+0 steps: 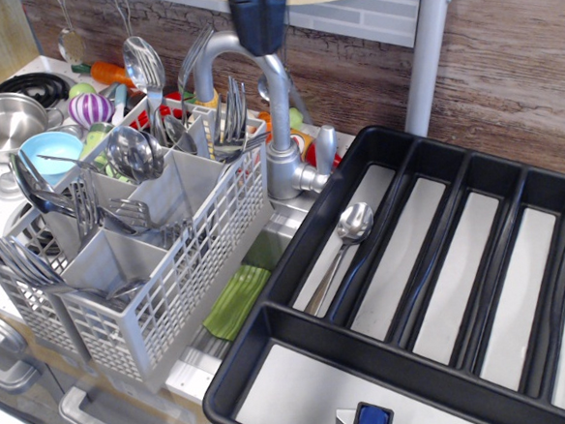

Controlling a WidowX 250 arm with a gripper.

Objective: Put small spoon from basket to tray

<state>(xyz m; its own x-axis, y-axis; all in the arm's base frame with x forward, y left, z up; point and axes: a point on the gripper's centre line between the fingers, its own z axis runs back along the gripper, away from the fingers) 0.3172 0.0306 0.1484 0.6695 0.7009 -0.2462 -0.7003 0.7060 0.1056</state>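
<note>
My gripper [261, 47] hangs at the top centre, above the faucet and behind the basket. Its dark fingers [258, 20] look shut on the small spoon [295, 93], whose thin silver handle slants down to the right behind the faucet. The light grey basket [171, 278] stands at the left with forks and big spoons upright in its compartments. The black tray [302, 351] fills the right side. A silver spoon [348, 235] lies in the tray's leftmost long compartment.
A grey faucet [284, 163] rises between basket and tray, right under the gripper. A steel pot [0, 120], a blue bowl [50, 151] and toy vegetables sit at the far left. A green ribbed piece [235, 298] lies beside the basket. A grey post [426, 47] stands behind the tray.
</note>
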